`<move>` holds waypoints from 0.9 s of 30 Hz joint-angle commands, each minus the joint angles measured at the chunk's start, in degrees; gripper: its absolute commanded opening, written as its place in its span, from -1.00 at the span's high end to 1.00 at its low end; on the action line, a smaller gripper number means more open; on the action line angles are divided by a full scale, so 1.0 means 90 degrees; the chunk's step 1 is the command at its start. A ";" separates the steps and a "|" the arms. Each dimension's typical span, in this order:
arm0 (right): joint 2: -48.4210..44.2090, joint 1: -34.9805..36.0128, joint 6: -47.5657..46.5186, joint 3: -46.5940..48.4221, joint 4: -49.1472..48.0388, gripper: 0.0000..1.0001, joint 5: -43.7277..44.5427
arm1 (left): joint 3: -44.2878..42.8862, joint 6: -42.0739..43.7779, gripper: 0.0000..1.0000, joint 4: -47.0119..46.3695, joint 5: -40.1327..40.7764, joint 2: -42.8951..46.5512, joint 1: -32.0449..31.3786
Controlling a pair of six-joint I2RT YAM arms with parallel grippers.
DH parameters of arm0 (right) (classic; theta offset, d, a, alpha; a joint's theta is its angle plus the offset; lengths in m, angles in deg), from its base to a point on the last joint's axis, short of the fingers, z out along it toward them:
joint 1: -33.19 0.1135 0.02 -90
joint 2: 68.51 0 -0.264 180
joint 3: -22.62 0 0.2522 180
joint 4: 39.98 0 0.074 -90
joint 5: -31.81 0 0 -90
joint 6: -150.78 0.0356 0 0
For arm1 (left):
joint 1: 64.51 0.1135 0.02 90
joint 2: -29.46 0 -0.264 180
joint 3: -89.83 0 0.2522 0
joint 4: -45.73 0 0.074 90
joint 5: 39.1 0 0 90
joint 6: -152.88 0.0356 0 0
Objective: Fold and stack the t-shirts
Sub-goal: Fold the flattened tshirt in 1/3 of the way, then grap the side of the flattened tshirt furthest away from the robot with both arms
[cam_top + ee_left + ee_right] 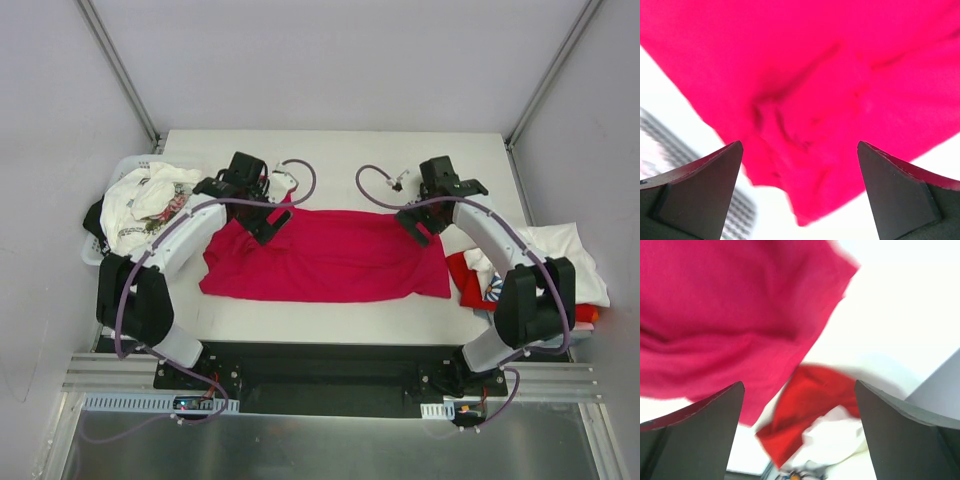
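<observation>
1. While white shirts [145, 205] fill the basket [118, 168] at the table's [330, 150] left edge, the left gripper [272, 220] sits over the crimson shirt's [330, 260] far-left corner, fingers wide apart and empty.
2. Crimson shirt: spread flat mid-table, rumpled, with bare tabletop showing beyond its far and near edges.
3. Right gripper [418, 225]: spread wide, empty, over the far-right corner.
4. Red shirt [465, 278]: bunched with white cloth at the right edge, just beside the crimson hem.

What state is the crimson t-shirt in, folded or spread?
Laid out flat: the crimson t-shirt lies as one wide band; whether doubled over, cannot tell.
</observation>
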 commanded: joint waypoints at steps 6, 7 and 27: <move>0.1763 -0.0189 -0.0160 0.1545 -0.0546 -0.93 0.0145 | -0.2540 0.0932 -0.99 -0.0239 0.0266 -0.2404 0.0484; 0.1871 -0.0208 -0.0131 0.1643 -0.0604 -0.93 0.0086 | -0.2910 0.1068 -0.98 -0.0239 0.0266 -0.2590 0.0561; 0.3493 -0.0629 -0.0297 0.3138 -0.0312 -0.96 -0.0559 | -0.5119 0.1460 -0.99 -0.0229 0.0217 -0.4593 0.1011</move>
